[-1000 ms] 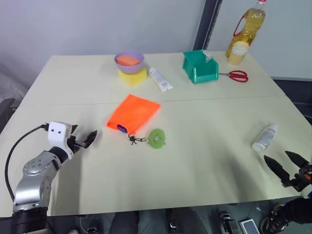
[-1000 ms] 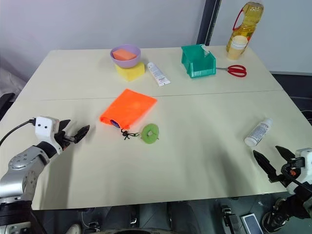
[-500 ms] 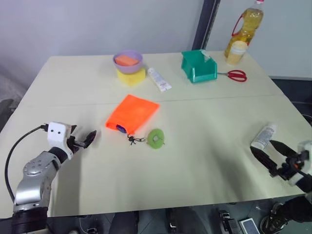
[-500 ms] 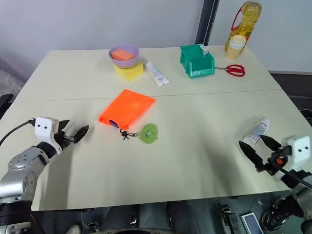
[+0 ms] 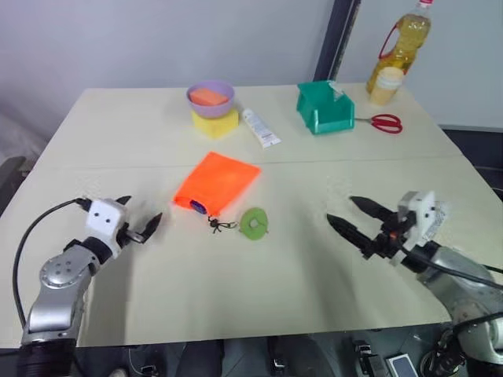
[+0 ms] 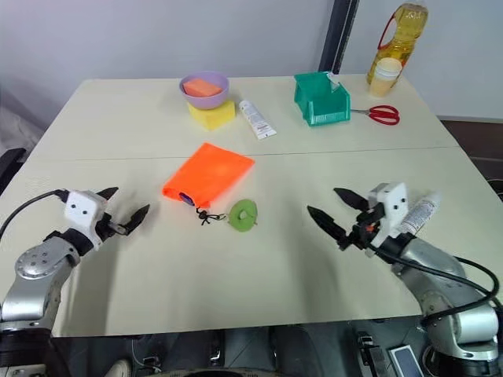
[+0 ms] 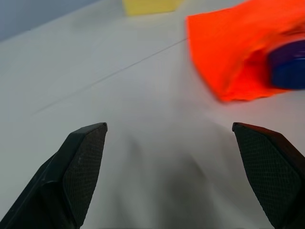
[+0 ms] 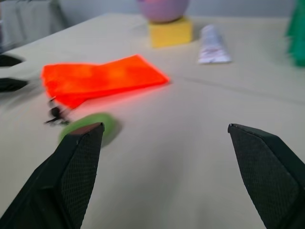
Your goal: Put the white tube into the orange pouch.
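Two grippers: both stand with jaws spread wide, nothing between the fingers of either.
Right gripper (image 6: 336,215): over bare table on the robot's right, level, fingers aimed toward the green disc (image 6: 242,214) and the pouch.
Left gripper (image 5: 138,219): low over the table near its left front, fingers aimed toward the pouch's near end, apart from it.
White tube (image 6: 422,210): lying on the table just behind the right gripper's wrist, near the right edge, well apart from the pouch.
Orange pouch (image 5: 217,182): flat on the table's middle, between the two grippers; blue-purple toggle (image 5: 196,207) at its near end, black cord (image 5: 219,225) running to the green disc just beside it.
Far side of table (image 5: 314,267): purple bowl (image 5: 210,97) with an orange block on a yellow sponge (image 5: 215,123), flat squeeze tube (image 5: 259,128), green bin (image 5: 324,107), red scissors (image 5: 385,122), oil bottle (image 5: 405,43) with a small cream jar (image 5: 385,85) before it.
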